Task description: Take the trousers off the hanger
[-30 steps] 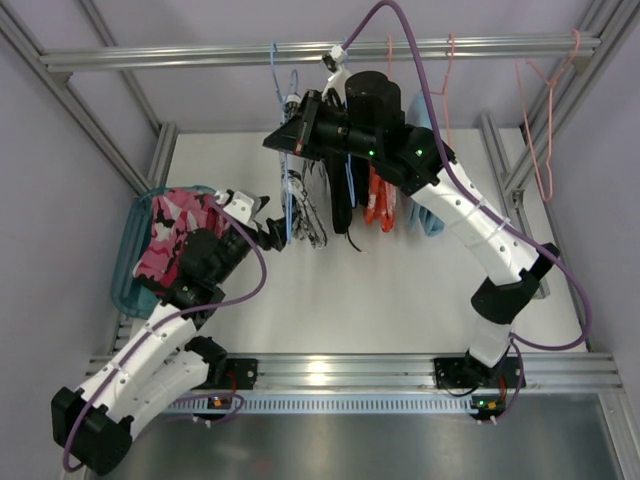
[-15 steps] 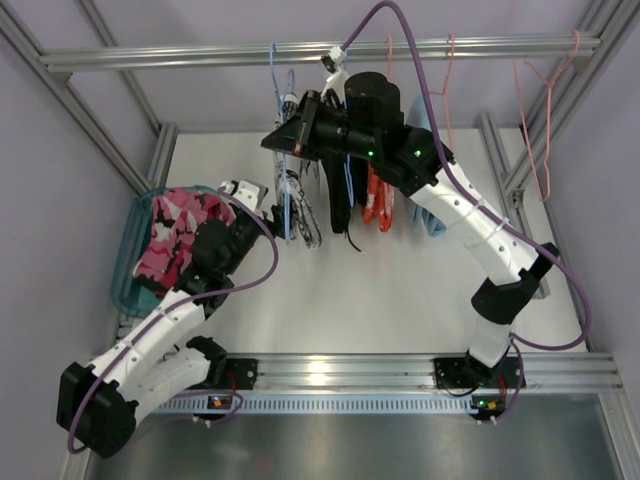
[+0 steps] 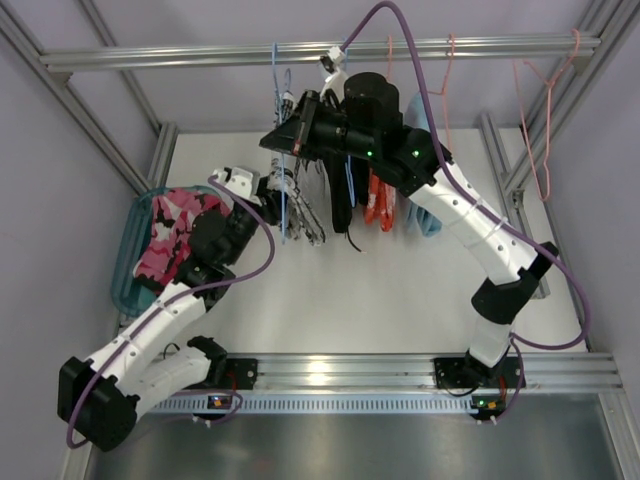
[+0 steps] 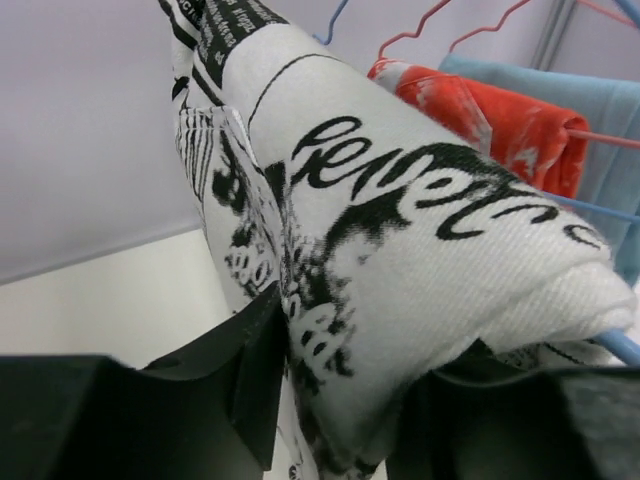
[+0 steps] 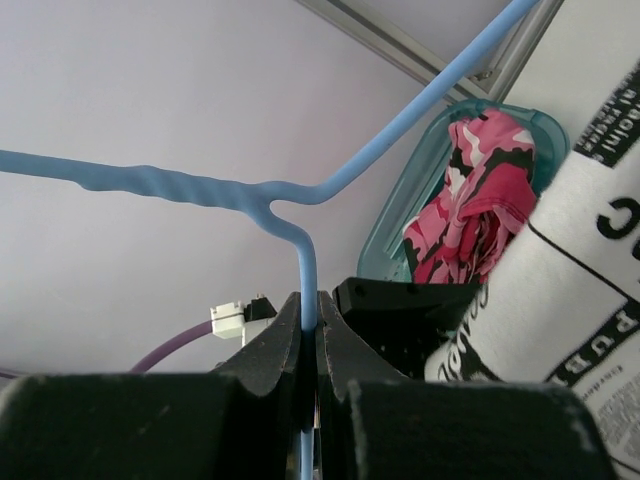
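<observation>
White black-printed trousers hang over a blue hanger near the tabletop's far edge, wedged between the left hand's fingers; whether these clamp, I cannot tell. Right hand pinches one shoulder of the hanger. Pink trousers lie in a bin at the left edge.

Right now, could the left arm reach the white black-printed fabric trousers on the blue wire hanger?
Probably yes: the white black-printed trousers sit between the fingers of the left hand, nothing blocking; the right hand grips the blue wire hanger.
</observation>
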`<state>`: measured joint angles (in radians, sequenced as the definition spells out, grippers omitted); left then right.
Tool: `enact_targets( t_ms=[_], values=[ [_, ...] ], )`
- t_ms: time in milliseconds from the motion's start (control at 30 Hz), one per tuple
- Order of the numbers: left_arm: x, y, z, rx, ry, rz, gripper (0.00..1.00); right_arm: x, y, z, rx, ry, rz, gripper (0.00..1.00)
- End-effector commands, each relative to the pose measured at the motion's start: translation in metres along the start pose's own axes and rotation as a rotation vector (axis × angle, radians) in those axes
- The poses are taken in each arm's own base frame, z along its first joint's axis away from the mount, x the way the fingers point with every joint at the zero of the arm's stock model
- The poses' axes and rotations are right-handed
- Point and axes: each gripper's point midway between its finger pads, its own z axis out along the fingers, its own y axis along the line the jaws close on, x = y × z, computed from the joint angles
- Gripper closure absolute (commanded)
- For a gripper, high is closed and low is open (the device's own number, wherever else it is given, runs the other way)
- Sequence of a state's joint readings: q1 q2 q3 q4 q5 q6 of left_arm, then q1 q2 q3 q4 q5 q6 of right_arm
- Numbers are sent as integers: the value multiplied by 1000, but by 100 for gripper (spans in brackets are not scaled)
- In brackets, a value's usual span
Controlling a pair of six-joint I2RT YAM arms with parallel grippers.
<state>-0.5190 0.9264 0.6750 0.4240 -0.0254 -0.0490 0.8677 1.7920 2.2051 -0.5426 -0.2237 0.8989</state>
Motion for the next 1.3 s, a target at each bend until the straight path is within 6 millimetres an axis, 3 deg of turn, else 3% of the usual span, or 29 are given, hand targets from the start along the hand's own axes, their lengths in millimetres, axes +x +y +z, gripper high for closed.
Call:
enact_targets(
  t_ms=[0,67,100,233,300,433,567,733,867,1000,1100,1133,1233,1267],
  values=[
    [-33,17,7,-93,-97,33,60,-40,66,-43,-189,-142,-86,100],
    [-28,20,7,-101,-79,66,71,-43,68,-48,-191,-157,-104,100],
    [-28,20,6,-103,-77,73,82,-46,67,-50,-187,-164,-108,100],
    [-32,20,2,-97,-82,85,99,-56,61,-57,-166,-200,-164,100],
    [-35,16,0,-80,-81,75,100,-59,50,-59,-111,-224,-190,100],
    [-60,5,-6,-21,-122,61,100,-66,21,-61,12,-268,-278,100],
    [-72,-3,-11,19,-122,83,100,-80,-23,-66,171,-320,-296,100],
    [-79,-27,-25,172,-143,170,100,-93,-48,-75,267,-356,-340,100],
    [-91,-32,-27,190,-137,119,100,-82,-60,-72,281,-312,-377,100],
    [-137,-36,-29,181,-209,10,100,-60,-70,-63,251,-228,-394,100],
    [-157,-18,-19,64,-208,-78,100,-39,-75,-58,208,-153,-373,100],
    [-185,-11,-21,20,-257,-93,100,-31,-80,-56,205,-128,-369,100],
    [-211,7,-15,-86,-288,-107,100,-18,-77,-55,158,-82,-376,100],
    [-235,9,-20,-101,-339,-97,100,-15,-76,-56,145,-69,-377,100]
  ],
)
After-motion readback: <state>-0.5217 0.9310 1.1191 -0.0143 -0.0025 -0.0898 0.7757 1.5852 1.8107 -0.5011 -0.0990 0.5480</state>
